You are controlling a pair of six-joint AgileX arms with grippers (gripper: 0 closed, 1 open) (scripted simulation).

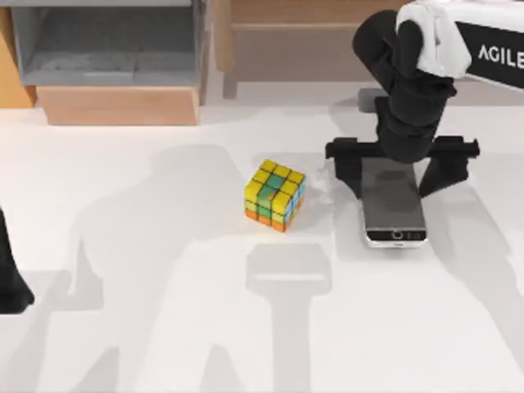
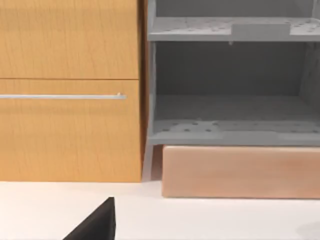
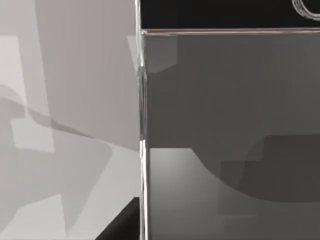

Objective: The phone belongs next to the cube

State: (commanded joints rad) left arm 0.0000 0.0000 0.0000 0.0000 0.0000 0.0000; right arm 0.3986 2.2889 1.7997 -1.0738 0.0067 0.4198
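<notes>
The phone (image 1: 395,205) is a dark-screened slab with a silver rim, its home button end pointing at the table's front. It sits right of the cube (image 1: 275,195), a small gap apart. Shadows on both sides suggest it hangs just above the table. My right gripper (image 1: 395,170) comes down over its far end, one finger on each long side, shut on it. In the right wrist view the phone (image 3: 225,125) is very close, with a fingertip (image 3: 122,222) against its edge. The cube is mostly yellow with green, orange and blue tiles. My left arm (image 1: 10,282) is parked at the left edge.
A grey open shelf unit (image 1: 106,49) on a wooden base (image 1: 119,105) stands at the back left, also seen as the shelf (image 2: 230,100) beside a wooden drawer cabinet (image 2: 70,100). Another wooden piece (image 1: 295,41) lines the back middle. The white table (image 1: 164,327) spreads forward.
</notes>
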